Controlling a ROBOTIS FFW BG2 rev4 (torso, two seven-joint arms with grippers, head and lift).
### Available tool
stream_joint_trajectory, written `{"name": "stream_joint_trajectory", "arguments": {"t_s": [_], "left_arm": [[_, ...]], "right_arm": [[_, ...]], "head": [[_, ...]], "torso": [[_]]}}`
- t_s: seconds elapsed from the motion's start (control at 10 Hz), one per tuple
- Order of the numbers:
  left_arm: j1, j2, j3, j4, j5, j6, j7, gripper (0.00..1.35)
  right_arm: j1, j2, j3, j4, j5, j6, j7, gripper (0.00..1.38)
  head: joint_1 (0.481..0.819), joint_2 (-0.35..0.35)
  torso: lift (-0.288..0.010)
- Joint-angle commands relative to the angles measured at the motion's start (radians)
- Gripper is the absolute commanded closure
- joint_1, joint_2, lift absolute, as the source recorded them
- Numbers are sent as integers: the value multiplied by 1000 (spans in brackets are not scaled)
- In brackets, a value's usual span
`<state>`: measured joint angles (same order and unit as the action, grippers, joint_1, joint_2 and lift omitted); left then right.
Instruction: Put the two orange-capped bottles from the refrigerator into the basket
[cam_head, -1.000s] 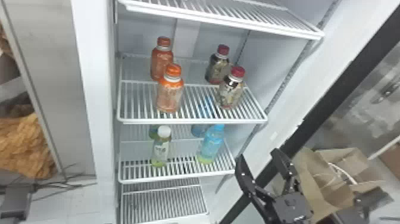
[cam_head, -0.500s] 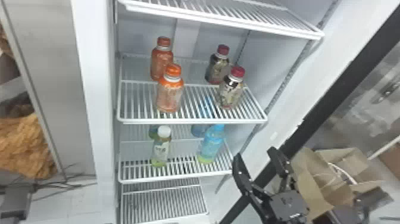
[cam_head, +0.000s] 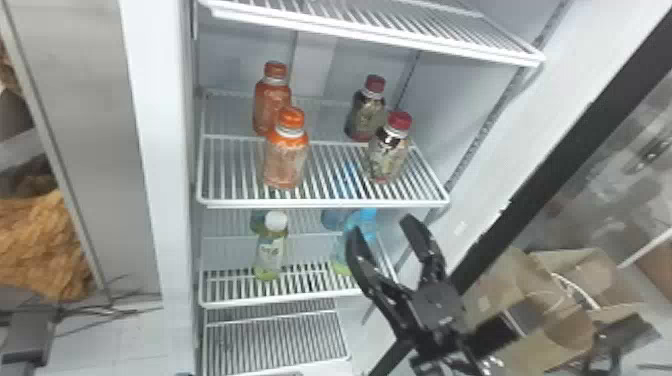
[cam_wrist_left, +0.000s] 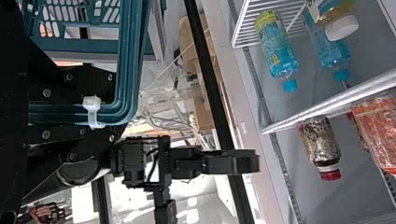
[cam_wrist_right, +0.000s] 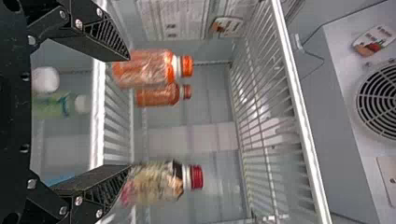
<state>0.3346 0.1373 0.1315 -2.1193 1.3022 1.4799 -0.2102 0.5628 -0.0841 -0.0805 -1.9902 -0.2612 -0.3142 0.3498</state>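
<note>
Both orange-capped bottles, the near one (cam_head: 286, 155) and the far one (cam_head: 272, 100), stood upright at the left of the upper wire shelf (cam_head: 320, 204), exactly where they had been a half second earlier. Your right gripper (cam_head: 381, 225) had swung left and up toward the lower shelf, out of its lower spot by the door side. Its jaws stood wide apart with nothing between them; you appeared to be starting the first pick, most likely of the blue-capped bottle, with neither orange-capped bottle yet in the basket (cam_wrist_left: 130, 56). Your left gripper (cam_wrist_left: 111, 109) was closed on that basket's rim, beside a white plastic tie (cam_wrist_left: 93, 112).

The near bottle showed a rounded, ridged cap and a squat, shiny body with a crinkled, film-like surface. To its right, two red-capped bottles (cam_head: 387, 155) (cam_head: 367, 115) wore dark, mottled labels. On the shelf below stood a slim, pale green bottle with a white cap (cam_head: 272, 245) and, to its right, a blue-capped bottle (cam_head: 362, 230). Bare white metal wires ran in tight rows beneath them. Creased brown cardboard (cam_head: 560, 320) sat farther right, outside the refrigerator.
</note>
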Motion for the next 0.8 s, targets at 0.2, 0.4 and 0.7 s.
{"name": "stream_joint_trajectory", "arguments": {"t_s": [0.2, 0.4, 0.7], "left_arm": [[4, -2, 2, 0, 0, -2, 0, 1207], [4, -2, 2, 0, 4, -2, 0, 1207], [4, -2, -2, 0, 6, -2, 0, 1207]], "right_arm": [[-136, -31, 106, 67, -44, 5, 0, 242], [-197, -36, 138, 107, -52, 32, -17, 240], [-285, -46, 184, 116, -52, 115, -32, 240]], "head": [[695, -319], [695, -276], [695, -240]], "torso": [[-40], [-40], [-40]]}}
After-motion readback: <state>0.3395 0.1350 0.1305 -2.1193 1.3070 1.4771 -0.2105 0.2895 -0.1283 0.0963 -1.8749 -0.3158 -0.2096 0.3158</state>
